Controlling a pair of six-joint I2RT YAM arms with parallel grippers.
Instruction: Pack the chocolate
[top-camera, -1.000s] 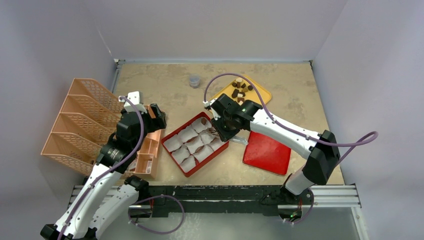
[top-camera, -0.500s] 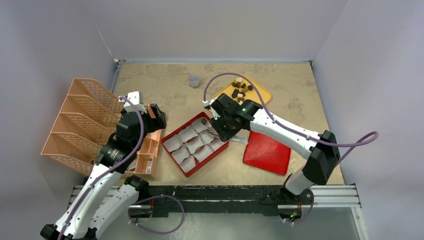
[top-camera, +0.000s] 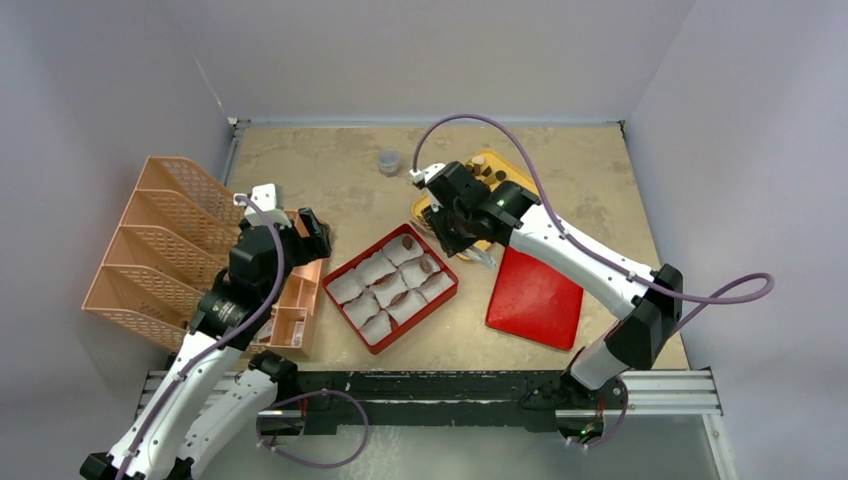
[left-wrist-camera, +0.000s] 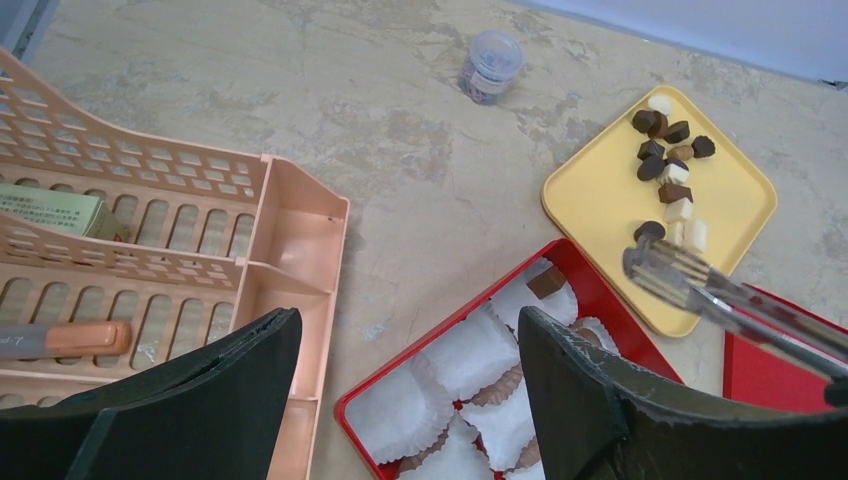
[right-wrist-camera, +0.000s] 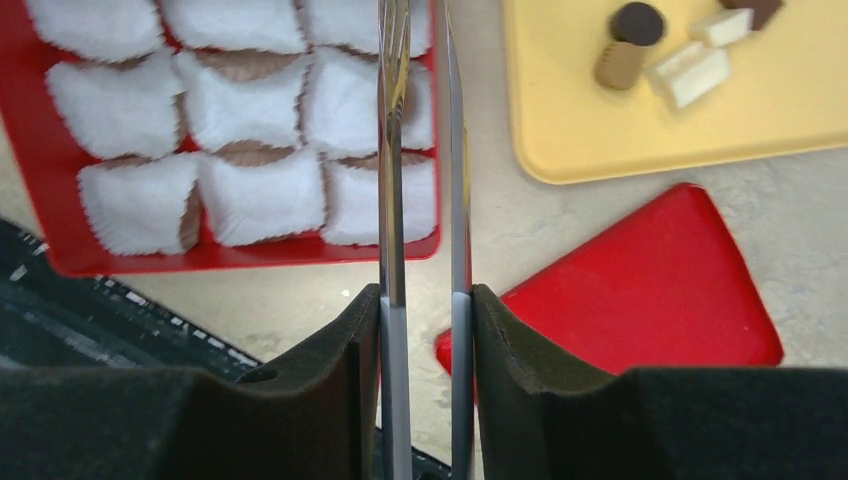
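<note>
Chocolate lies as small dark, tan and cream chunks on a yellow tray, also seen in the right wrist view. A red box lined with white paper cups holds a few brown pieces. My right gripper is shut on metal tongs, whose two arms stand apart. The tongs' tips hover at the yellow tray's near edge, between box and chocolate. In the top view this gripper covers part of the tray. My left gripper hangs open and empty left of the box.
The red lid lies right of the box. A peach file rack and a peach desk tray holding a green box and an orange pen fill the left side. A small lidded jar stands at the back.
My right gripper has carried the tongs away from the red box's far corner, back and up, toward the yellow tray. The left arm has not moved.
</note>
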